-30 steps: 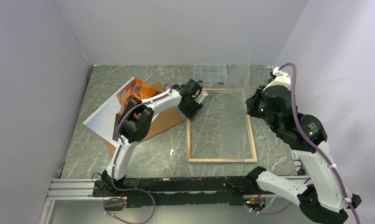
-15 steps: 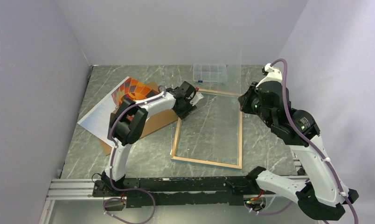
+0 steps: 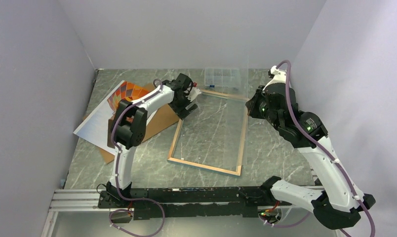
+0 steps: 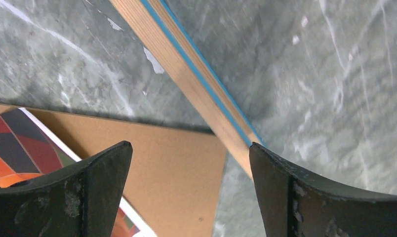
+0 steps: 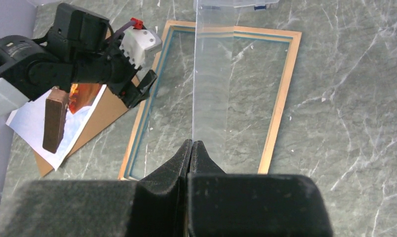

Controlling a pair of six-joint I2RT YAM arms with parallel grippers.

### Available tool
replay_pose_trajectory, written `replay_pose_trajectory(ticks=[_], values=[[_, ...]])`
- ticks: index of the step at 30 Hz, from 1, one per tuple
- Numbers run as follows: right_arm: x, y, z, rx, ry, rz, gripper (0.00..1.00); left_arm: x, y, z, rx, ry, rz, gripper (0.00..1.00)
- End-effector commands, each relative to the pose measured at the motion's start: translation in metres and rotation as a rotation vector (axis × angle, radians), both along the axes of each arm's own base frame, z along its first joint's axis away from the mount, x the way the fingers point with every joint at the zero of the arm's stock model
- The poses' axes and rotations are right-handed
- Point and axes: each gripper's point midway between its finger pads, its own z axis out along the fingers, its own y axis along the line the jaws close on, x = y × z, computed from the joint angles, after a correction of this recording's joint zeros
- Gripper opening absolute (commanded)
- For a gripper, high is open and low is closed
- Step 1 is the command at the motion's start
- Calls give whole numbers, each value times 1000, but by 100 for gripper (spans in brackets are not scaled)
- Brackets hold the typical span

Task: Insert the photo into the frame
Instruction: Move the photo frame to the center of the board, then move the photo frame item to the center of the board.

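My right gripper (image 5: 191, 146) is clenched on the edge of the clear pane (image 5: 214, 74), holding it upright above the frame (image 5: 281, 94) so the opening lies bare for the print. My left gripper (image 4: 189, 153) hangs released over the frame's left rail, grasping nothing. The photo (image 3: 101, 117) lies face up on the backing board (image 3: 162, 120) just left of the frame, not yet inside

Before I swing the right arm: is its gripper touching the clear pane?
Touching. The right wrist view shows the right gripper shut on the pane's edge.
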Motion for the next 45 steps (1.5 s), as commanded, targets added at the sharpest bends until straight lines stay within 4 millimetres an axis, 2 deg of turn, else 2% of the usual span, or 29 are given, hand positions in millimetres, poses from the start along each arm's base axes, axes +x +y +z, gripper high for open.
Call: replay_pose_trajectory(ticks=[1,4,8,14,19,21,25,30,33,37,40,45], values=[[11,6,16,36,-68,12,0,-15,21,48,-4,27,-144,95],[13,9,16,49,-69,23,0,-22,50,40,70,28,-224,95],[13,9,18,60,-72,25,0,-38,68,19,111,23,-322,95],[12,7,17,71,-68,21,0,-42,62,11,76,-37,-407,95],[11,7,15,88,-66,22,0,-32,53,3,82,-139,-423,95],[11,7,14,92,-64,22,0,-24,50,-4,109,-186,-429,95],[11,6,13,95,-60,20,0,3,51,-10,158,-239,-364,95],[11,4,12,98,-56,17,0,52,57,-9,195,-290,-240,95],[11,4,11,102,-54,19,0,75,65,-16,203,-289,-160,95],[12,4,9,105,-51,19,0,93,63,-12,163,-296,-78,95],[13,4,9,111,-50,23,0,91,54,-1,77,-230,-5,95],[13,2,10,110,-51,22,0,74,46,38,-138,-77,142,95]])
